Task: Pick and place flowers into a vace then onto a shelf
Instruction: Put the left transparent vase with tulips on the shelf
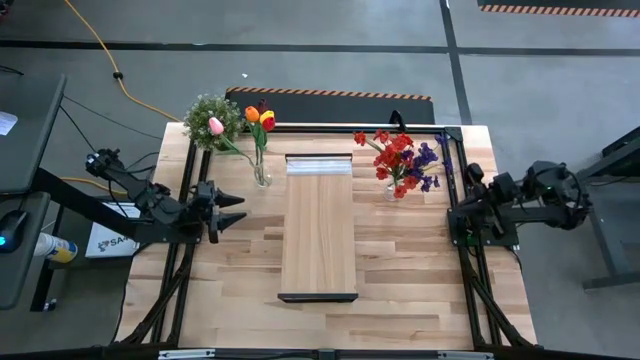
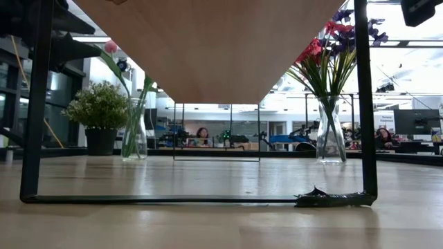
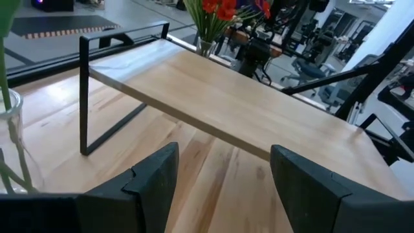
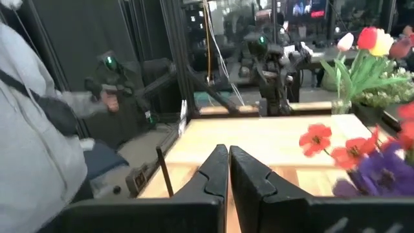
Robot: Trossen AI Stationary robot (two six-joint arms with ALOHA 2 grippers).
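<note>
The tulips [image 1: 258, 118], yellow, orange and pink, stand with their stems in a clear glass vase [image 1: 262, 176] on the table left of the shelf's far end. The red and purple sprays [image 1: 400, 160] stand in a second glass vase [image 1: 393, 190] to its right. The shelf [image 1: 318, 225], a light-wood plank on black brackets, stands mid-table with its pale strip [image 1: 318, 163] at the far end. My left gripper [image 1: 232, 212] is open, left of the shelf and near the tulip vase [image 3: 10, 142], touching nothing. My right gripper [image 4: 228, 171] is shut at the table's right edge, beside the sprays [image 4: 317, 139].
A bushy potted plant [image 1: 212, 115] stands at the far left corner behind the tulips. Black frame rails run along the table's left and right edges [image 1: 452, 200]. A person in grey [image 4: 32, 129] shows beside the table in the right wrist view. Bare tabletop lies near the front [image 1: 400, 290].
</note>
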